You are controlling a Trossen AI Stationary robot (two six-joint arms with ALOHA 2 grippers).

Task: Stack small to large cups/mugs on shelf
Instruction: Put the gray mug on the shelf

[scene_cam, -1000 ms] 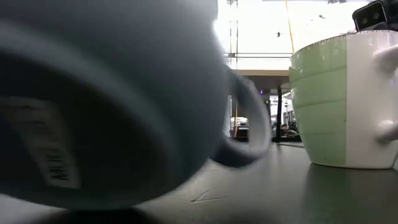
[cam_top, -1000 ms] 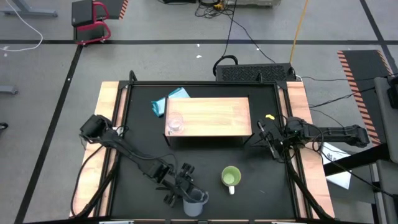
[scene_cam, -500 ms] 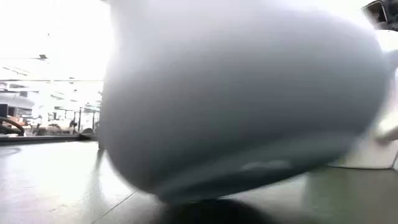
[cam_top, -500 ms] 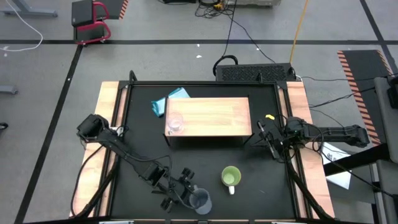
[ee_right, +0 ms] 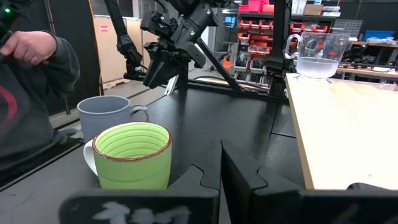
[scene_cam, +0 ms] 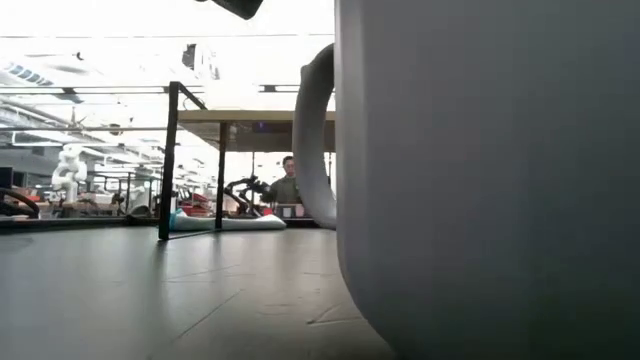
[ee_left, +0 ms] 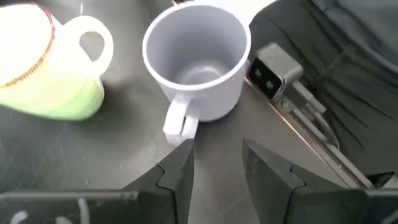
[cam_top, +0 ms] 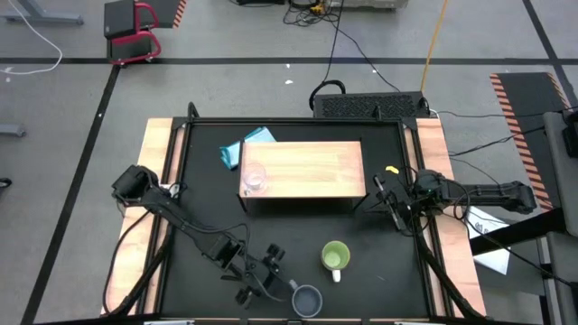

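So the grey-blue mug (cam_top: 307,299) was sitting upright on the black table (cam_top: 199,190), right at the table's near edge, well in front of the wooden shelf (cam_top: 312,168) and just beside the green mug (cam_top: 335,256), on its near-left side. In the left wrist view the grey-blue mug (ee_left: 198,60) was empty, with its handle pointing back toward the gripper. The left gripper (cam_top: 267,275) was just beside that mug on its left, with the fingers (ee_left: 176,176) spread apart and nothing between them, the handle close to the finger tips but I couldn't tell if it was touching. A small grey camera box (ee_left: 272,69) sat right next to the mug at the table's edge.

The green mug with the white handle (ee_left: 46,68) stood upright too, in front of the shelf, roughly below its right half. From the right wrist view the two mugs, green (ee_right: 133,155) and grey-blue (ee_right: 107,114), stood close together, apart by a small gap.

The small clear glass cup (cam_top: 254,180) was already up on the shelf, near its front-left corner. A blue cloth (cam_top: 242,147) lay on the table behind the shelf's left end.

The right gripper (cam_top: 390,200) was parked off the shelf's right end, near the table's right edge; its fingers (ee_right: 236,168) looked closed and empty. A person's hand (ee_right: 28,45) and sleeve showed beyond the table in the right wrist view.
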